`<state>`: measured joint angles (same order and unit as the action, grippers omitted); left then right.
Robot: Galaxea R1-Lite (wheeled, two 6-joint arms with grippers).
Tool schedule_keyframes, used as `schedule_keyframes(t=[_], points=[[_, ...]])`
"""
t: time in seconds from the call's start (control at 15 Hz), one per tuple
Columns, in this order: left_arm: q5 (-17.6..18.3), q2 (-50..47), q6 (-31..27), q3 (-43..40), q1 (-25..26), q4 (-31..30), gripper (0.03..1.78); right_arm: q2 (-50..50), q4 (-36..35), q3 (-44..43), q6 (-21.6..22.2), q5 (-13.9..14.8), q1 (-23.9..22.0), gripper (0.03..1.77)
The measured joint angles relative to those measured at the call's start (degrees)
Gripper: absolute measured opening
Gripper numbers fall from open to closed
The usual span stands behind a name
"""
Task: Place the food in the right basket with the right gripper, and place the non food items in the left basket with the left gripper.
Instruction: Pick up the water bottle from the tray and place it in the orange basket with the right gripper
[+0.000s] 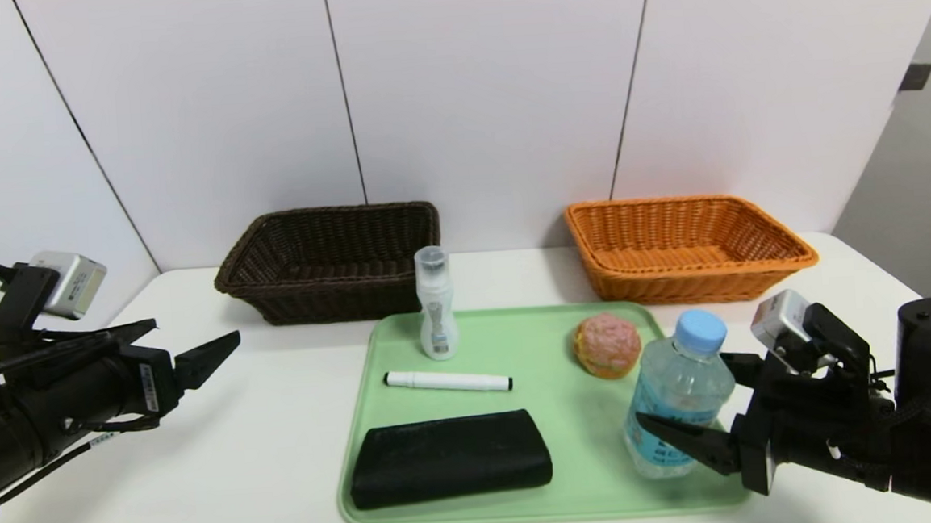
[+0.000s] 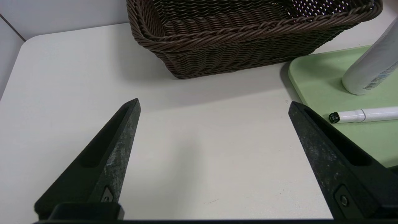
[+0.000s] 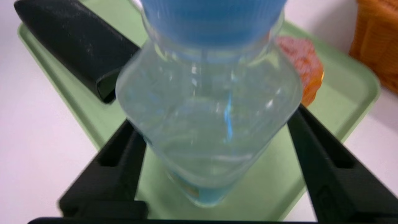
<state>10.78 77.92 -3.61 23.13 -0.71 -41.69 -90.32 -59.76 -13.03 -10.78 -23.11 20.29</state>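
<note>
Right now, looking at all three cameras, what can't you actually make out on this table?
- Water bottle: label text unreadable in the head view; cap cut off by the right wrist view's edge.
- Right tool: whether its fingers press the bottle; in the right wrist view the blurred bottle hides contact.
- Bun: mostly hidden behind the bottle in the right wrist view.
- White bottle: top cut off in the left wrist view.
- Marker: print too small.

A white table bears a green tray, a brown basket and an orange basket.
</note>
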Motion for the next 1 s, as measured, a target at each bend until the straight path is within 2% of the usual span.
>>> schedule_keyframes(t=[0.13, 0.33, 0.53, 0.8, 1.0], points=[[-0.04, -0.09, 0.00, -0.33, 0.00, -0.06, 1.69, -1.94, -6.42, 1.96, 0.04, 0.73, 0.07, 1.05], [-0.04, -0.26, -0.11, -0.76, 0.02, -0.09, 1.69, -3.12, -7.85, 3.36, 0.23, 0.96, 0.38, 0.85], [-0.04, -0.33, -0.22, -0.96, 0.00, -0.10, 1.69, -3.19, -7.85, 3.63, 1.00, 0.96, 0.50, 0.84], [-0.01, -0.33, -0.11, -1.35, 0.00, -0.09, 1.69, -0.67, -6.95, 3.22, 5.96, 0.90, 1.84, 0.84], [-0.04, -0.34, -0.22, -1.63, 0.00, -0.06, 1.69, 3.96, -5.97, 0.63, 7.31, 0.85, 2.26, 0.84]])
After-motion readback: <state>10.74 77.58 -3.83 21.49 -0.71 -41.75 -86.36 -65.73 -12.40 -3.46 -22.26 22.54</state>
